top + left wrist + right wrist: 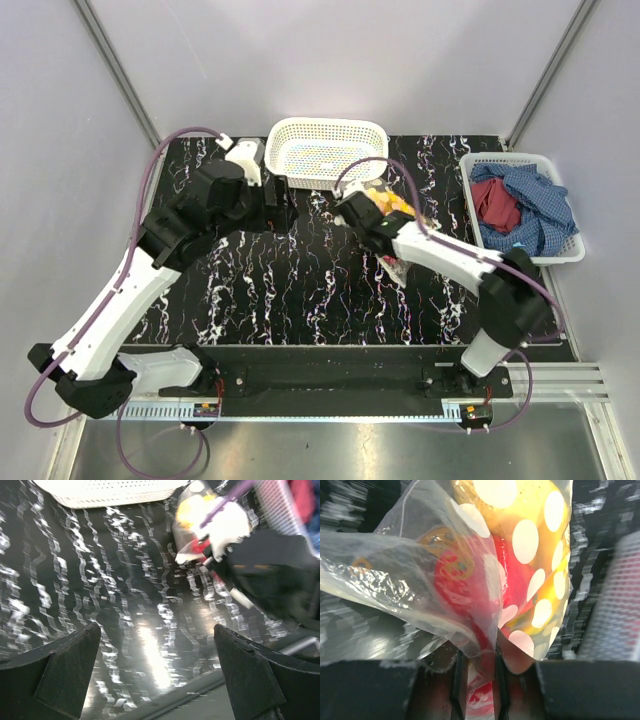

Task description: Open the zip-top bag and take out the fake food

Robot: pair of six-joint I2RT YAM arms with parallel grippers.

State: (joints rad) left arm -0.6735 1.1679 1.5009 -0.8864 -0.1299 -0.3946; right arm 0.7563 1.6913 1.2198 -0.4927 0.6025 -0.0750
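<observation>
The right gripper (477, 680) pinches loose film of the limp, likely slippery zip-top bag (410, 565) at lower centre, below the fake food (465, 580); left gripper (156, 630) spread.

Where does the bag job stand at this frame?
Done: nothing yet; the fake food sits inside the zip-top bag. In hand: the right hand pinches the bag's plastic. The left hand is open and empty, off the bag. Left: get the bag open and the fruit out.

open tabletop (300, 290) centre, basket (310, 180) blocking far edge
</observation>
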